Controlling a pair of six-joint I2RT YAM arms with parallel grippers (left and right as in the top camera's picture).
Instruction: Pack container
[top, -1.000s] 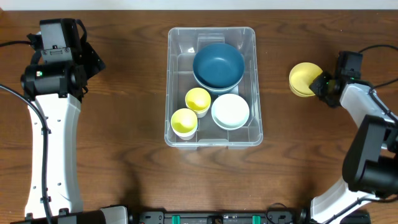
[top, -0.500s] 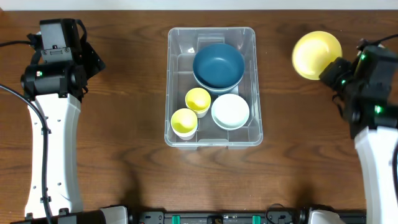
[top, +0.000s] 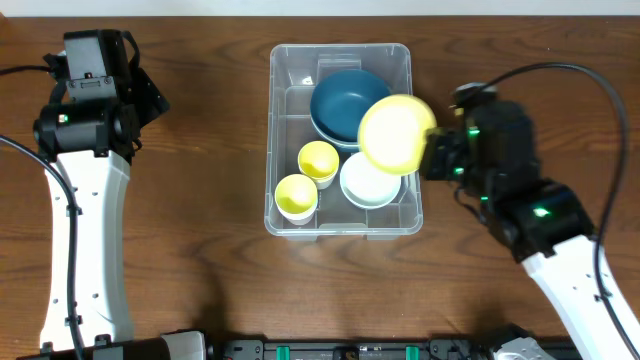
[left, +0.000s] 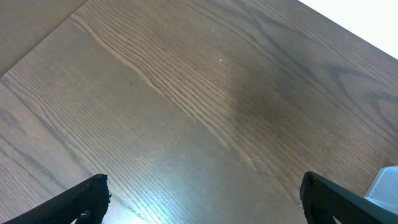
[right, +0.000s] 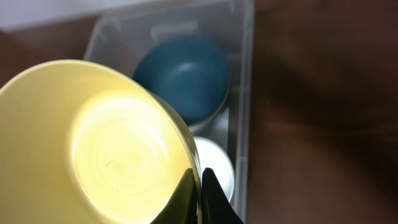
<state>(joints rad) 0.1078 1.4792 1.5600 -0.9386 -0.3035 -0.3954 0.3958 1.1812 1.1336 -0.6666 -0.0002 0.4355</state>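
Brown wood table (top: 210, 150) throughout. Right fingers (right: 200, 194) pressed onto rim of yellow bowl (right: 99, 143), pinching it, bowl tilted over container's right edge. Just below and beyond those fingers, clear container (right: 245, 74), holding white bowl (right: 214, 168) nearest, then blue bowl (right: 183, 74) farther in. Yellow cups (top: 317, 160) past the white bowl, side by side. Left fingers (left: 90, 196) spread wide over bare wood, well apart from container.

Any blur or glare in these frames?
Overhead: yellow bowl and right gripper smeared by motion; container crisp. Right wrist: bowl's inside glares, container behind it soft. Left wrist: table sharp, faint sheen at the lower edge.
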